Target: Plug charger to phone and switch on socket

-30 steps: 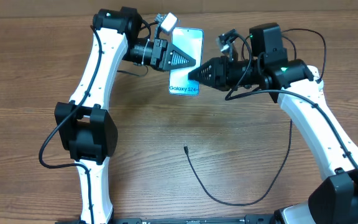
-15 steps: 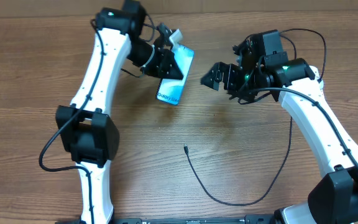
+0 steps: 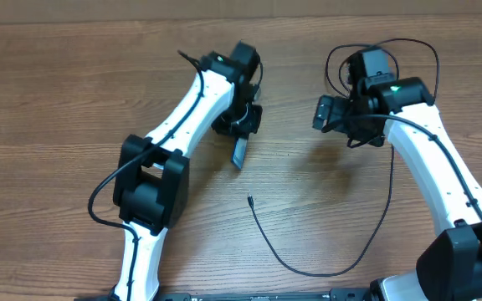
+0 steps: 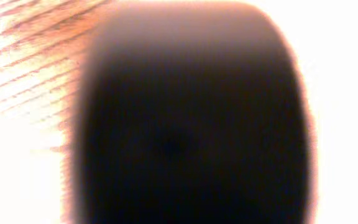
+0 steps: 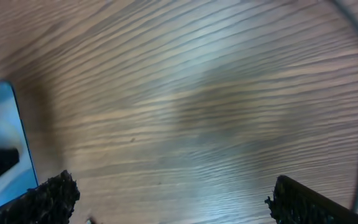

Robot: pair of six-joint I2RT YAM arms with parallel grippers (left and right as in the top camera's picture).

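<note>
Left hand (image 3: 243, 125) pinching phone (image 3: 238, 152), held edge-on and tilted; whether it touches the surface (image 3: 57, 100) is unclear. Right hand (image 3: 320, 113) spread wide, empty, well apart from phone. Charger (image 3: 308, 269) loose on surface, tip (image 3: 249, 199) near phone. Left wrist view blurred.

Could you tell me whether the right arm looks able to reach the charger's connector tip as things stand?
Probably yes: the right gripper is open and empty, with nothing between it and the charger tip.

Wide-spread end effector (image 5: 173, 196) above wood table (image 5: 197, 93), phone (image 5: 2, 118) at left.
</note>
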